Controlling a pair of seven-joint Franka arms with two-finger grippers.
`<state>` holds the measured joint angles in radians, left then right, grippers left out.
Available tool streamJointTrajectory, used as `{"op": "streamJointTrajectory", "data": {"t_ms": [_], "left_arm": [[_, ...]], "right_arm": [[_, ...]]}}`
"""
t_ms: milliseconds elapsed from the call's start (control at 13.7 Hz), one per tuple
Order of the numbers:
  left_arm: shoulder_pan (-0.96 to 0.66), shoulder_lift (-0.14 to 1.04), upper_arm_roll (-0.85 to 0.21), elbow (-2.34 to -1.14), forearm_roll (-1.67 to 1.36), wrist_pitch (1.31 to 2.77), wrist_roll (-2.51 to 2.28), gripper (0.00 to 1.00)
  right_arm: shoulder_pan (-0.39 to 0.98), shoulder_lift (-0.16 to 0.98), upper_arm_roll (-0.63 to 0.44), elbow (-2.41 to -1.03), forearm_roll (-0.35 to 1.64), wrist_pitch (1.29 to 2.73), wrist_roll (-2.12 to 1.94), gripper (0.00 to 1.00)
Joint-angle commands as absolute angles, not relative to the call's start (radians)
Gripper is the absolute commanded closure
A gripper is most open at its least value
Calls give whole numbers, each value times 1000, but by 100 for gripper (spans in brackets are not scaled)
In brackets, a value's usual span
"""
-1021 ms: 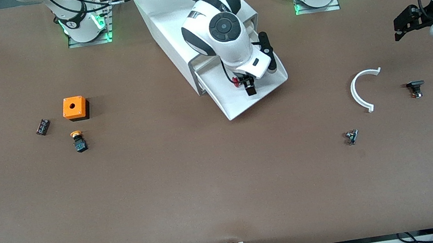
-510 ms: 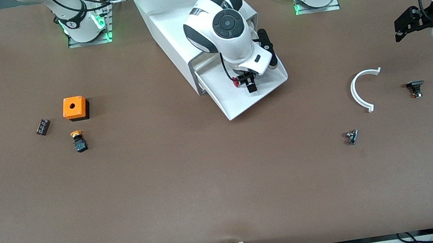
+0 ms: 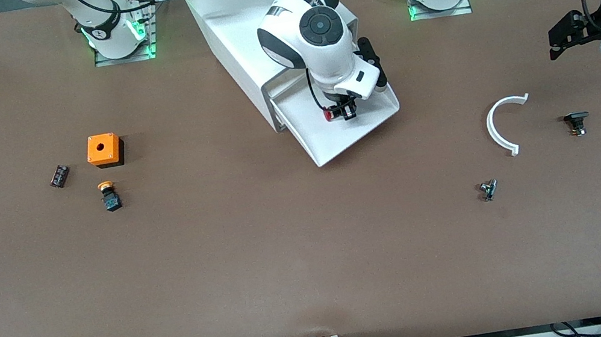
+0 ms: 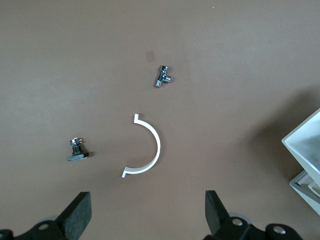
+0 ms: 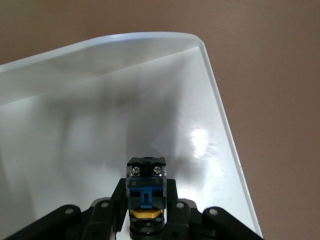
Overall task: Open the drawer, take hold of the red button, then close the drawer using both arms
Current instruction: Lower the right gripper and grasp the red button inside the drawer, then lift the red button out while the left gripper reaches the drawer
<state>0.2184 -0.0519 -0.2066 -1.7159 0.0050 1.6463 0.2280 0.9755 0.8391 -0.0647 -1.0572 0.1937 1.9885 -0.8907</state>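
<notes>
Glossy white plastic drawer (image 5: pixel 100 90) — matt brown table (image 3: pixel 267 259) — shiny metal fitting (image 4: pixel 163 76).

The support was a brown table (image 3: pixel 267 259). A white cabinet (image 3: pixel 228 28) stood on it between the two arm bases. Toward the right arm's end lay an orange box (image 3: pixel 104 150) with a round hole, a small black part (image 3: pixel 59 176) beside it, and an orange-capped button (image 3: pixel 109 197) nearer the front camera. Toward the left arm's end lay a white curved strip (image 3: pixel 498 126), a black clip-like part (image 3: pixel 576 121) and a small metal fitting (image 3: pixel 488 189), all apart from one another.
</notes>
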Motion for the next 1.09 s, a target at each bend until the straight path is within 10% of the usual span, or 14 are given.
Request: {"op": "streamJointTrajectory", "data": {"t_ms": [0,1021], "left_arm": [[204,-17,-195,-1674,28,1637,230,0],[204,32,-198,-1661,14,1689,195,0]], "right_arm": [[988,847,-95,-1025,204,1973,-910,73],[954,553,-319,-1211,210,1977,-672,78]]}}
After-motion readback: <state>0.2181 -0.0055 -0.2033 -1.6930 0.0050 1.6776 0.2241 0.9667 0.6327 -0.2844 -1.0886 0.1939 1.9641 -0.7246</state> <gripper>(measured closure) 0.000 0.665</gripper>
